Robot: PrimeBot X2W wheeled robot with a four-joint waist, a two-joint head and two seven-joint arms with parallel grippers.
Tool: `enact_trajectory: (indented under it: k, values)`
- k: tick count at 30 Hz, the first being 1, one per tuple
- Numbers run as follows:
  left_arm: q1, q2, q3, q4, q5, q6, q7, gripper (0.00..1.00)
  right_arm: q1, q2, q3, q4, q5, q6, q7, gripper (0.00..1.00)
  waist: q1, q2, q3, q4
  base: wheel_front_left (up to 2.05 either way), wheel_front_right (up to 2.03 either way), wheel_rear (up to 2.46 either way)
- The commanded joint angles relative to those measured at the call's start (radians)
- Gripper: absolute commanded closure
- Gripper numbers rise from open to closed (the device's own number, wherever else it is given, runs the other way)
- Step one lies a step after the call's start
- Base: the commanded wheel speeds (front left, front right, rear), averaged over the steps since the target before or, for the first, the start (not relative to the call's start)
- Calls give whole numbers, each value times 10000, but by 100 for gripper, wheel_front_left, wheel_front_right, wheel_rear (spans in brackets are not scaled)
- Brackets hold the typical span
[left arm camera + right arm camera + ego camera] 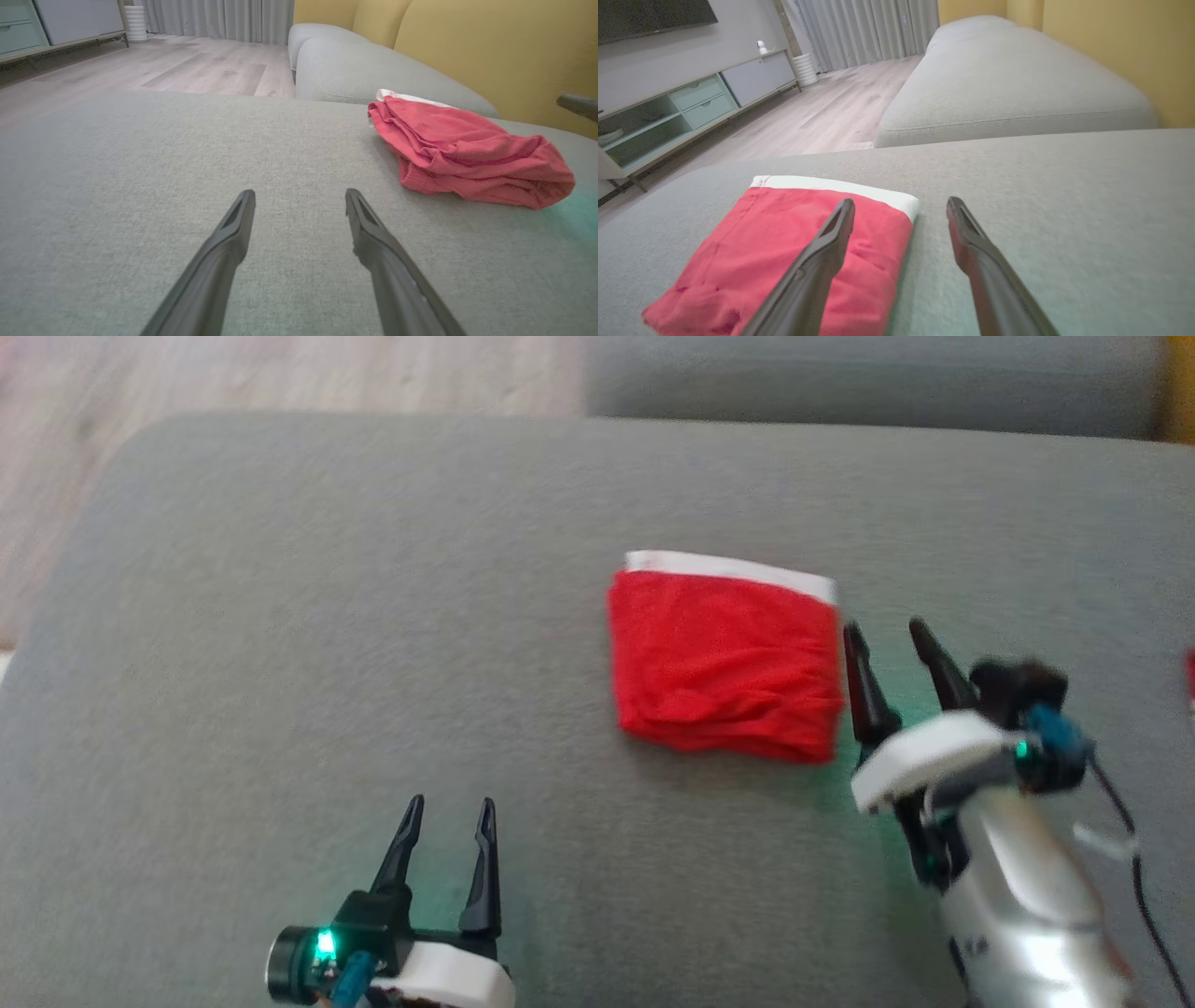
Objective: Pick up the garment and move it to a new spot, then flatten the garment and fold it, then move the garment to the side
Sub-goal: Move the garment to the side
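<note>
— Where is the garment?

— The red garment (724, 663) lies folded into a compact rectangle on the grey sofa cushion (280, 616), with its white waistband (728, 569) along the far edge.

— And the grippers?

— The right gripper (883, 628) is just beside the garment's right edge. Its jaws are spread wide with nothing between them, and I can't tell whether a finger touches the cloth. The left gripper (450, 802) sits well apart from the garment, nearer the robot and to the left, with its jaws also wide and holding nothing.

— Beyond the garment?

— A second grey cushion (840, 378), and a wooden floor (280, 373) at the far left.
</note>
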Motion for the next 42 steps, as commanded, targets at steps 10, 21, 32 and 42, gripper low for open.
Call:
enact_trajectory:
  k: [10, 21, 32, 42]
  values:
    - [-429, 43, -45, -302, -207, 266, -65, 0, -745, 15, -383, 2199, -531, 19, 823, 0, -2, 0, 696, 1095, 0, 0, 0]
    - [-673, 43, 1, -306, -84, 169, -65, 0, -1101, -8, -310, 2505, -743, 19, -237, 100, -2, 0, 437, -373, 0, 0, 0]
    - [-1316, 43, -364, -163, -157, -181, -65, 0, -579, -27, 271, 1840, -450, 19, -396, 100, -2, 0, 287, -4157, 0, 0, 0]
    - [-1716, 43, -634, 98, -87, -343, -65, 0, -245, -214, 999, 1210, 205, 19, -407, 100, -2, 0, 672, -6297, 0, 0, 0]
